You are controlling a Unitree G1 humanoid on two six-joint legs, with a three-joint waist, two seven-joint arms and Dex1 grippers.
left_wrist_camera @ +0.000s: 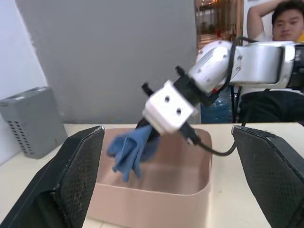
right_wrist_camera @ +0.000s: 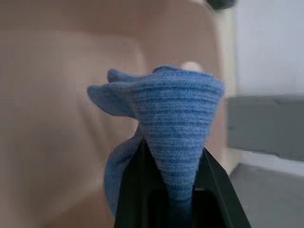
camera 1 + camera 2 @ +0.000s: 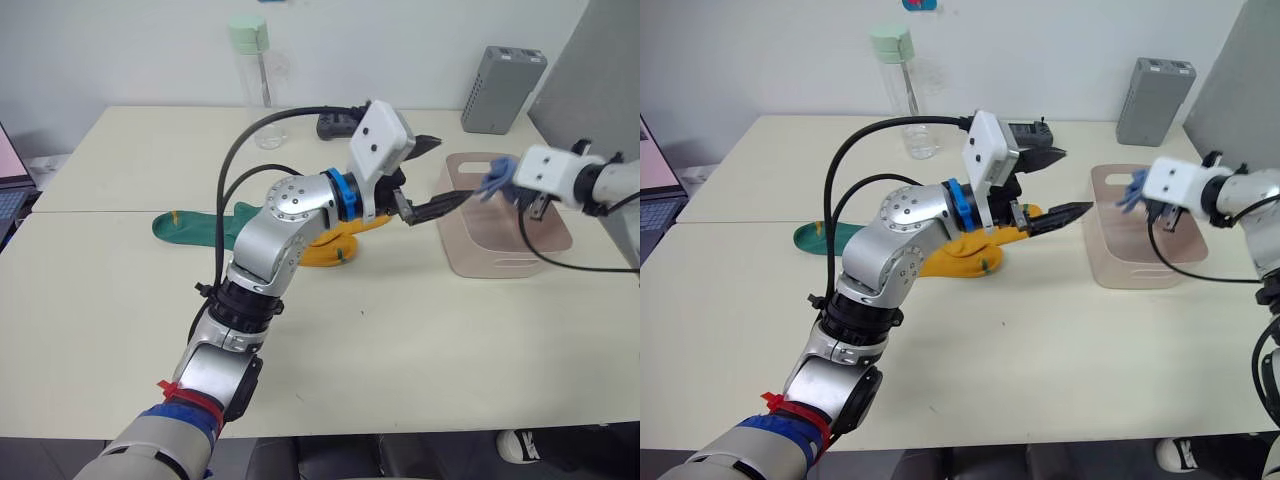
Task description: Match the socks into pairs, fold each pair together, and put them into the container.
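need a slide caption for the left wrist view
Right gripper holds the blue socks above the pink container.

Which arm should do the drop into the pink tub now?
Right. The right pincer is shut on the blue socks and hangs over the pink tub. The left pincer is open, holds nothing, and sits beside the tub.

- No words, numbers or brand marks are readable on anything here, not on the bottle, the grey box or the pink tub.
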